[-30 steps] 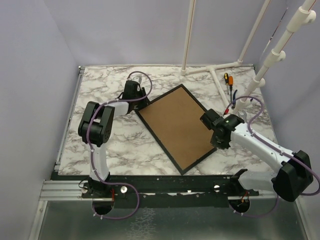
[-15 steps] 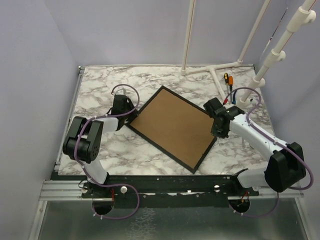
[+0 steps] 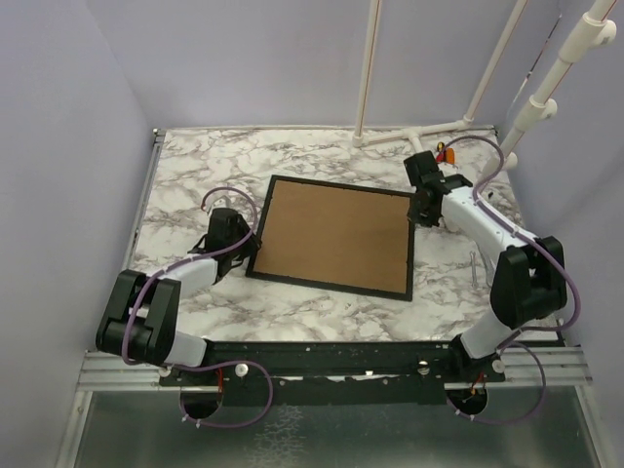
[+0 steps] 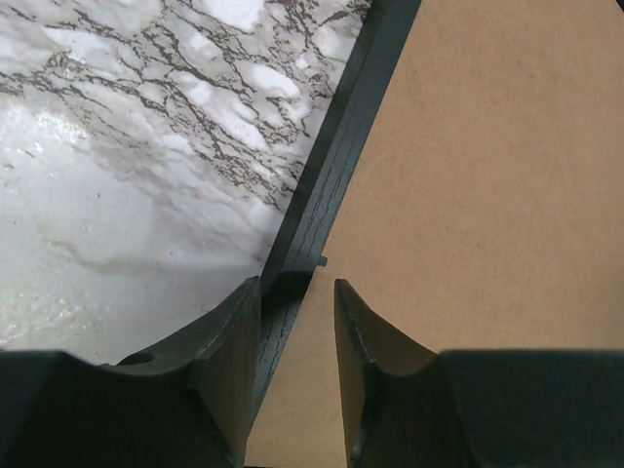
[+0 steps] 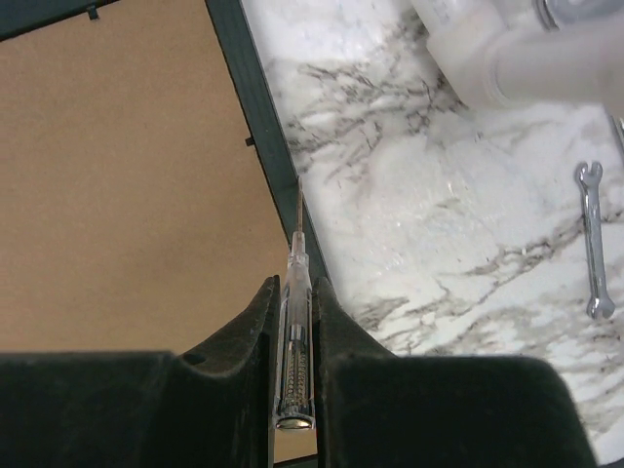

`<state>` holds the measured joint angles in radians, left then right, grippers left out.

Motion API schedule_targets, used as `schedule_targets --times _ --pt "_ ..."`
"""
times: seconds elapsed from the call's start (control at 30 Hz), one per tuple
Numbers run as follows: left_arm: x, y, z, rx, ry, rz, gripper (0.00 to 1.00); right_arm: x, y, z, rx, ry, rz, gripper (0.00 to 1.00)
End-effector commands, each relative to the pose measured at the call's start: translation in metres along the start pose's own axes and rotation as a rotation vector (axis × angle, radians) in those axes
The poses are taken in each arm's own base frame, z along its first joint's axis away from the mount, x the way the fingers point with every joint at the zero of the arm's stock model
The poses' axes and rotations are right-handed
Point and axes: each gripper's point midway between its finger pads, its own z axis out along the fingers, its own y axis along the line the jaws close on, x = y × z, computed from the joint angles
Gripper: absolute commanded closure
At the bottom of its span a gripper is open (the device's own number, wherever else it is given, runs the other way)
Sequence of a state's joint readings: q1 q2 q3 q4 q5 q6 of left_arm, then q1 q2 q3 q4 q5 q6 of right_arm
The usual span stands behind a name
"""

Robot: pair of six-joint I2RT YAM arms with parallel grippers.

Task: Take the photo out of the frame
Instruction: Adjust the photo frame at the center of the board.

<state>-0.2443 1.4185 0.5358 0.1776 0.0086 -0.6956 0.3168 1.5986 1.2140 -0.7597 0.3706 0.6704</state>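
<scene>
frame (image 3: 331,237): one, centre of the top view;
grippers: two, left gripper (image 4: 294,285) and right gripper (image 5: 293,276);
clear-handled screwdriver (image 5: 295,341): one, lower middle of the right wrist view;
wrench (image 5: 593,239): one, right edge;
orange-handled tool (image 3: 447,153): one, upper right

A thin black border and a plain brown fibreboard back are shown by the large rectangular picture frame (image 3: 331,237). White marble patterning with grey veins is carried by the flat tabletop (image 3: 195,166). The two-finger left gripper (image 4: 294,292) and the two-finger right gripper (image 5: 293,287) are coloured black. A colourless, see-through handle is seen on the slim screwdriver (image 5: 296,268), silver on the small metal wrench (image 5: 593,239), and pale lilac on the flat surrounding walls (image 3: 58,146).
</scene>
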Motion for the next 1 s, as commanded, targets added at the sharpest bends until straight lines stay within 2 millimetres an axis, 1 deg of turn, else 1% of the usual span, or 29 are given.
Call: schedule_targets --times 0.0,0.1,0.2,0.3,0.37,0.4,0.43,0.5,0.57,0.63,0.73,0.77,0.83,0.93,0.97 --pt "0.018 -0.020 -0.012 0.105 0.077 -0.029 0.64 -0.035 0.037 -0.003 -0.098 -0.059 0.019 0.99" --pt "0.029 -0.020 -0.016 0.129 0.112 -0.037 0.64 -0.055 0.030 -0.009 -0.044 -0.106 0.023 1.00" --pt "0.036 -0.018 -0.021 0.142 0.125 -0.040 0.63 -0.073 0.015 -0.022 0.022 -0.179 0.028 0.99" --pt "0.044 -0.022 -0.027 0.175 0.154 -0.045 0.62 -0.079 0.002 -0.032 0.072 -0.204 0.007 0.99" --pt "0.048 -0.024 -0.030 0.184 0.170 -0.042 0.62 -0.078 0.001 -0.037 0.068 -0.193 -0.010 0.99" --pt "0.049 -0.024 -0.032 0.187 0.172 -0.043 0.62 -0.076 0.005 -0.039 0.031 -0.181 -0.034 0.99" --pt "0.050 -0.025 -0.033 0.194 0.173 -0.043 0.61 -0.072 0.015 -0.041 -0.037 -0.166 -0.059 0.99" --pt "0.051 -0.030 -0.035 0.210 0.182 -0.040 0.60 -0.062 0.041 -0.050 -0.223 -0.142 -0.125 1.00" --pt "0.054 -0.037 -0.036 0.231 0.198 -0.029 0.60 -0.052 0.064 -0.063 -0.402 -0.138 -0.164 0.99" --pt "0.057 -0.043 -0.037 0.248 0.209 -0.019 0.60 -0.044 0.079 -0.074 -0.527 -0.131 -0.185 0.99" --pt "0.059 -0.055 -0.040 0.283 0.225 0.003 0.60 -0.030 0.098 -0.083 -0.679 -0.104 -0.220 0.99" --pt "0.058 -0.058 -0.041 0.293 0.224 0.010 0.60 -0.025 0.104 -0.085 -0.720 -0.087 -0.228 0.99" --pt "0.051 -0.057 -0.042 0.273 0.206 0.026 0.60 -0.013 0.116 -0.088 -0.812 -0.035 -0.249 0.99" --pt "0.032 -0.050 -0.041 0.205 0.150 0.050 0.61 0.002 0.134 -0.092 -0.939 0.040 -0.232 0.99" --pt "0.026 -0.047 -0.041 0.193 0.138 0.042 0.62 0.010 0.137 -0.091 -0.967 0.071 -0.219 0.99"
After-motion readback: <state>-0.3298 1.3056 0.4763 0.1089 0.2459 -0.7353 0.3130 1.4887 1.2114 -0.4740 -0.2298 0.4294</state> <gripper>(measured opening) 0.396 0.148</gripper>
